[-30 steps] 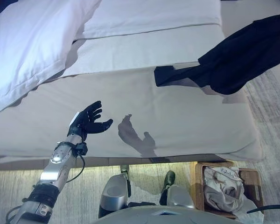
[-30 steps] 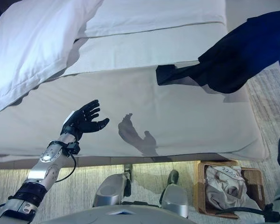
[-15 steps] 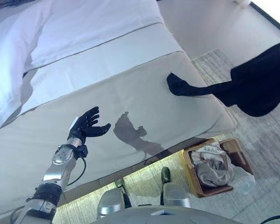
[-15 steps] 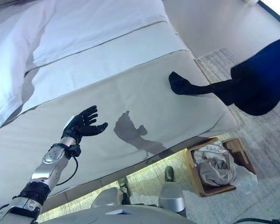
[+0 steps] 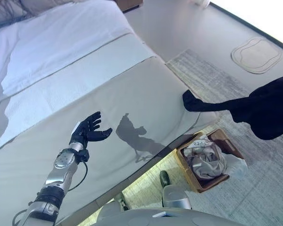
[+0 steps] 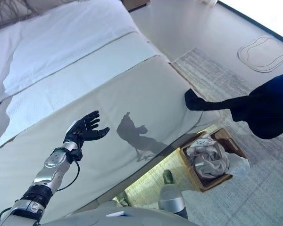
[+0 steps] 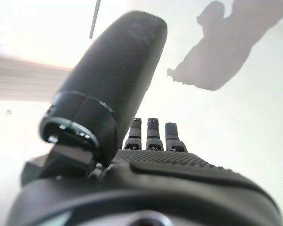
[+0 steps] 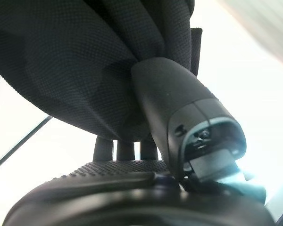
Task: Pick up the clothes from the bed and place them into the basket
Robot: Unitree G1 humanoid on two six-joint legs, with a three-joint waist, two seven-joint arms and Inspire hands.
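A dark garment (image 5: 259,110) hangs in the air at the right, above the floor, with one sleeve end (image 6: 194,101) trailing over the bed's corner. In the right wrist view my right hand (image 8: 146,155) has its thumb and fingers pinched on this dark cloth (image 8: 70,61). The hand itself is out of frame past the right edge of the eye views. A wooden basket (image 5: 186,163) stands on the floor by the bed's foot, with pale clothes (image 5: 205,157) heaped in it. My left hand (image 5: 87,129) hovers open over the beige bed cover (image 5: 132,99), holding nothing.
White sheet and pillows (image 5: 47,42) cover the far part of the bed. A grey rug (image 5: 212,75) lies on the floor beside the bed, and a pale flat mat (image 5: 257,54) lies farther off at the right.
The camera has swung right, so bed and basket shifted left in view. The dark garment has come off the bed and now hangs over the floor near the basket. The left hand stayed open.
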